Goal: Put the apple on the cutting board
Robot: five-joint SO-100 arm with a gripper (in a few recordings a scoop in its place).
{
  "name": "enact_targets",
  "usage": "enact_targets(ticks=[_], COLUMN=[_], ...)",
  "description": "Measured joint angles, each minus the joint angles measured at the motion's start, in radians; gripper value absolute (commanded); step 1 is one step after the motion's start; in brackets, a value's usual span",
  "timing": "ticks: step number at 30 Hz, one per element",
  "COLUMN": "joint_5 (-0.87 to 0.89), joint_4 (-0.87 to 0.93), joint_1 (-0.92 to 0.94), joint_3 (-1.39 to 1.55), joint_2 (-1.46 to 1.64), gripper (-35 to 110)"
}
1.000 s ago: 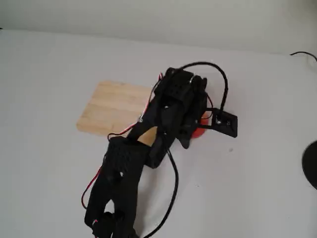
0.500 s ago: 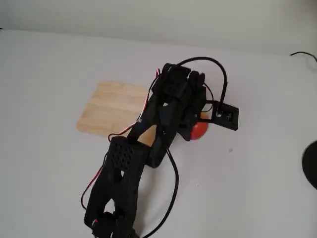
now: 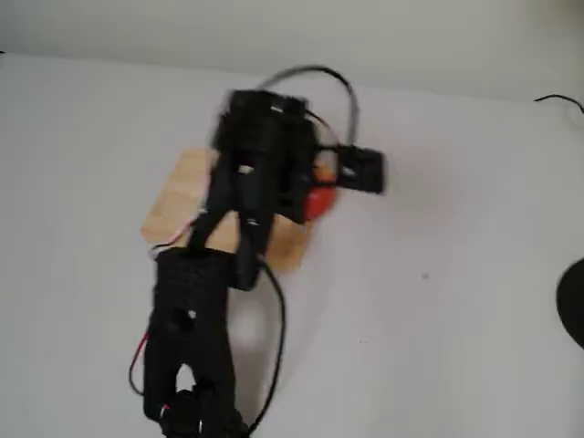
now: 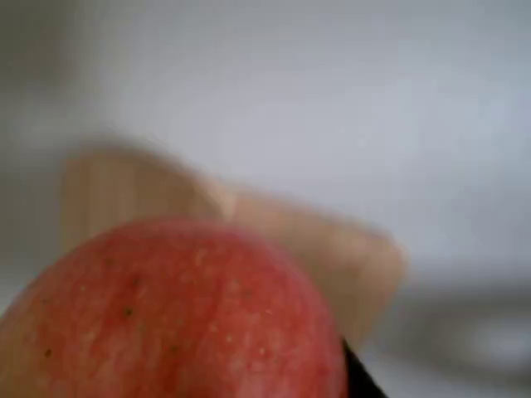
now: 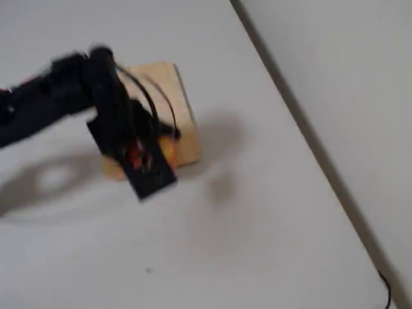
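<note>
Close in the wrist view the small round red apple (image 4: 174, 315) sits clasped in the black jaws (image 3: 315, 196), which have swung left since a second ago, carrying it from the white worktop (image 3: 456, 301) to above the light-wood rectangular cutting board (image 3: 178, 196).

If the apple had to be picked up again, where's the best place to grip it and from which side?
Probably across the apple's widest middle, coming from above: it is round and smooth, with no handle. The end effector carries it that way by the cutting board's edge.
</note>
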Motion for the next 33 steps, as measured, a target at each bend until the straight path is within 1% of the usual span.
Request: enact_targets(ticks=[8, 11, 15, 17, 18, 24, 26, 30, 31, 33], joint_5=[0.043, 0.055, 0.058, 0.058, 0.058, 0.06, 0.06, 0.06, 0.06, 0.054], joint_4=[0.0, 0.0, 0.0, 0.0, 0.0, 0.002, 0.003, 0.003, 0.003, 0.003], joint_1=[-0.239, -0.282, -0.299, -0.301, -0.301, -0.301, -0.301, -0.301, -0.301, -0.301], joint_3=[0.0, -0.011, -0.043, -0.063, -0.081, -0.133, -0.135, -0.135, -0.135, -0.135], joint_2=[0.012, -0.014, -0.097, -0.14, -0.166, -0.207, -0.215, -0.216, -0.216, -0.216], gripper=[12, 15, 17, 21, 24, 53, 73, 93, 96, 97])
